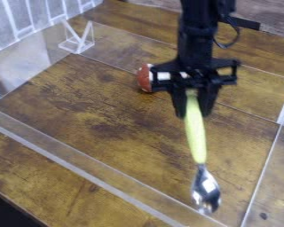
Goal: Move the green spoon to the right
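My gripper [194,91] points straight down over the right half of the wooden table [85,115] and is shut on the green spoon [198,133]. It grips the top of the thick yellow-green handle. The handle slants down toward the camera, and the shiny silver bowl [205,189] ends low near the table's front right. I cannot tell whether the bowl touches the wood. The black arm rises behind the gripper to the top of the view.
A toy mushroom [147,78] with a red-brown cap lies just left of the gripper, partly hidden by it. Clear plastic walls [97,182] fence the board at the front and on the right. A small clear stand [74,37] sits at the back left.
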